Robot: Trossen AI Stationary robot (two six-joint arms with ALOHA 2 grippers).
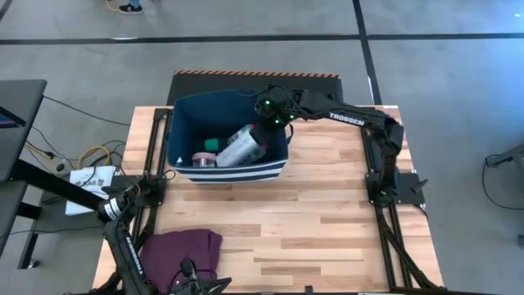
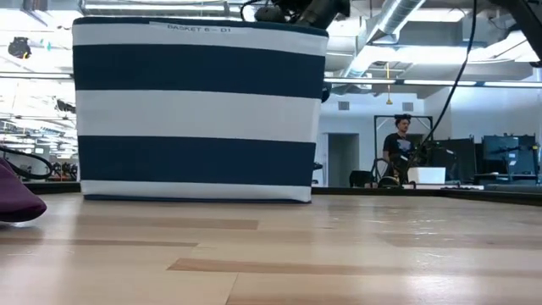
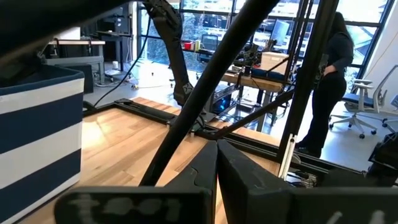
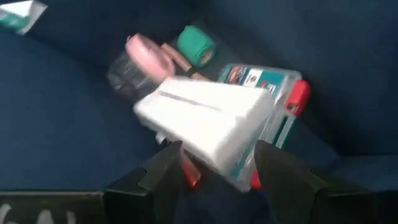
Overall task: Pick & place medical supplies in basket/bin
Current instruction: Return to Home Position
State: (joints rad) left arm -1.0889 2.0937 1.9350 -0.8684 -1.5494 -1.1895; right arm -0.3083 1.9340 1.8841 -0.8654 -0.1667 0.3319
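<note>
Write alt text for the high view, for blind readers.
The right arm's tool hangs over the far right corner of a navy, white-striped bin at the table's far side; inside lie a pill organizer, a pink tape roll and a green item. The left arm sits folded at the near left, beside a purple cloth.

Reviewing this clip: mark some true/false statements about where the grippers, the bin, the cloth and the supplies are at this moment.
1. The right gripper hangs over the bin with its fingers open and empty. True.
2. The purple cloth lies inside the bin. False: it lies on the table, outside the bin, beside the left arm.
3. The pill organizer lies in the bin. True.
4. The left gripper reaches into the bin. False: it is folded back at the table's edge, by the cloth, fingers shut.
5. The pink tape roll sits on the table. False: it is in the bin.
</note>
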